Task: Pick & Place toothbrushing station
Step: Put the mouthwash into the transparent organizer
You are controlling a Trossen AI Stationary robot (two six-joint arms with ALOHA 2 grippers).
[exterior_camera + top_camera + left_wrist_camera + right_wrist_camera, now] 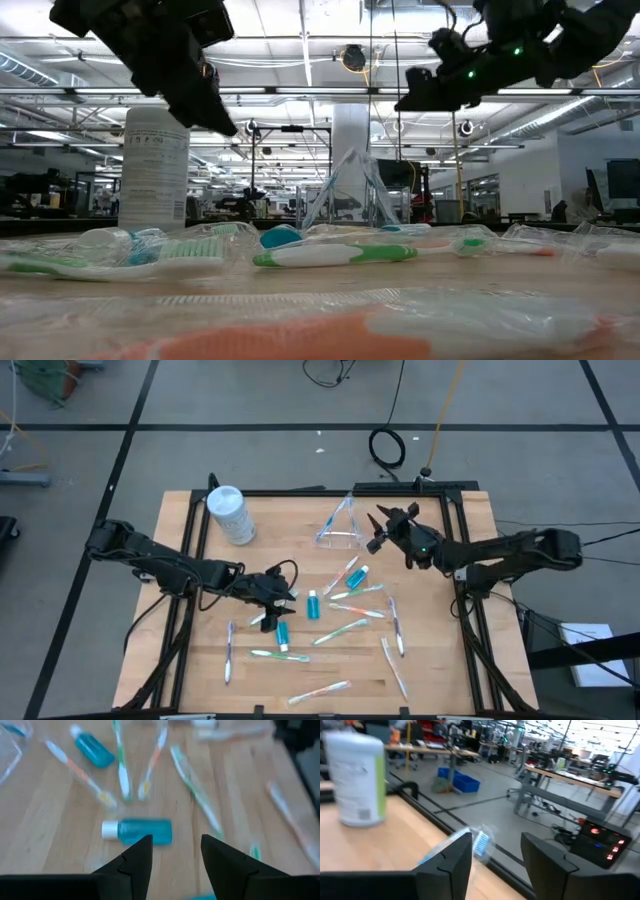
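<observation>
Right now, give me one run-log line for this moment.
left gripper: open above small bottle | right gripper: open beside clear cup | toothbrush in cup | others loose on table

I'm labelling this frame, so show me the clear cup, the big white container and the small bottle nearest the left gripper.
clear cup (343,530): high view, on its clear side wall.
white container (231,514): high view, on its body.
small bottle (144,830): left wrist view, on its blue body.

A grey floor (250,400) crossed by dark lines surrounds the table, with ceiling strip lights (300,40) overhead.
</observation>
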